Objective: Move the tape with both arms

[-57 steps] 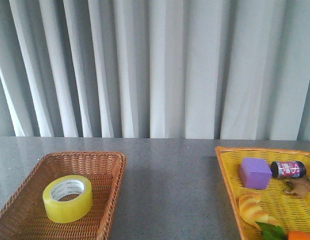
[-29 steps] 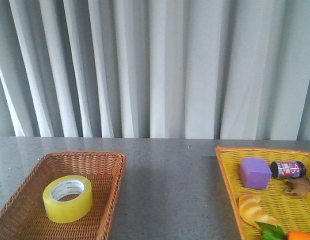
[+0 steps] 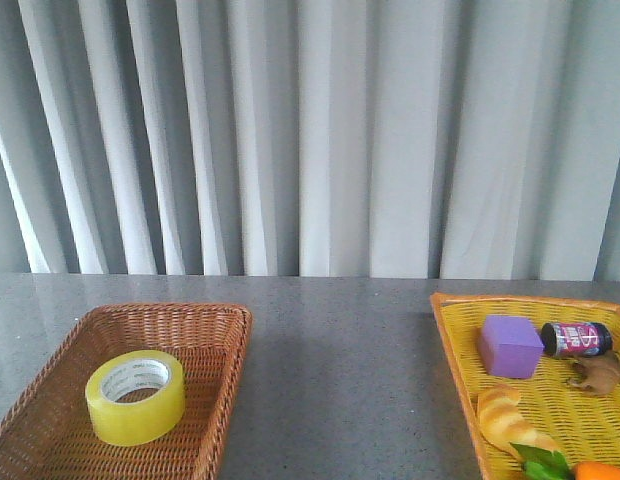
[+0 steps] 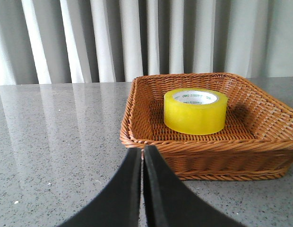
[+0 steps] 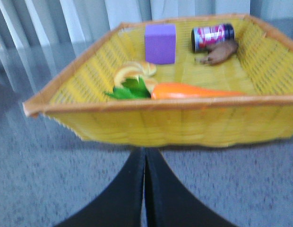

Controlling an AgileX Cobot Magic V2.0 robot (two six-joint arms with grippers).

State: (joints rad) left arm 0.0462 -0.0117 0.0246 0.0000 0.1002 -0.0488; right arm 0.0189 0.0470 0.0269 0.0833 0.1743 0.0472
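Observation:
The yellow tape roll (image 3: 136, 397) with a white printed core lies flat in the brown wicker basket (image 3: 215, 330) at the front left of the table. It also shows in the left wrist view (image 4: 195, 111), inside the basket (image 4: 137, 137). My left gripper (image 4: 142, 152) is shut and empty, low over the table just outside the basket's near rim. My right gripper (image 5: 144, 152) is shut and empty, just outside the near wall of the yellow basket (image 5: 184, 125). Neither arm shows in the front view.
The yellow basket (image 3: 452, 335) at the front right holds a purple block (image 3: 509, 346), a small can (image 3: 576, 338), a brown toy (image 3: 596, 374), a croissant toy (image 3: 508, 418) and a carrot (image 5: 193, 91). Grey curtains hang behind the table.

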